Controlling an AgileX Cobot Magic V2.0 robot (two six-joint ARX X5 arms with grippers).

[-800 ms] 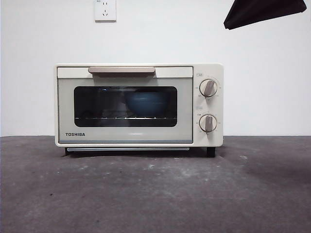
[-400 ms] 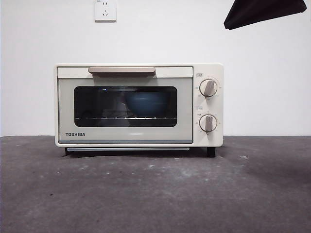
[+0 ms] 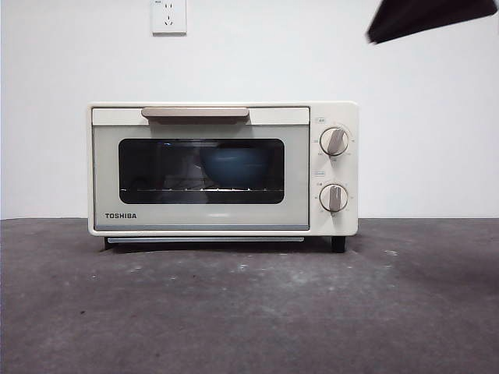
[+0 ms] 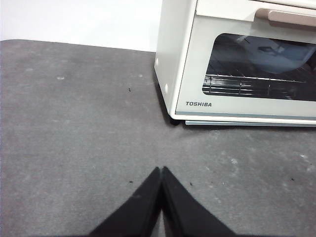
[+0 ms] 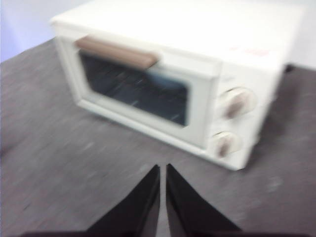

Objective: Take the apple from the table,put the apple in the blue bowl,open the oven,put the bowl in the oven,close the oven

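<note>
The cream-white TOSHIBA oven [image 3: 222, 167] stands on the dark grey table [image 3: 249, 312] with its door shut. Through the dark glass I see the blue bowl [image 3: 231, 167] resting on the wire rack. The apple is hidden from view. My left gripper [image 4: 161, 170] is shut and empty, low over the table in front of the oven's [image 4: 237, 64] left corner. My right gripper [image 5: 163, 168] is shut and empty, held high above the table to the right front of the oven [image 5: 168, 84]; it shows as a dark tip [image 3: 429, 17] at the front view's upper right corner.
A white wall with a socket [image 3: 169, 15] stands behind the oven. Two round knobs [image 3: 334, 142] sit on the oven's right panel, and a beige bar handle [image 3: 195, 114] runs along the door's top.
The dark arm tip at the front view's upper right has risen and drawn back a little toward the corner. The oven and bowl have not moved.
</note>
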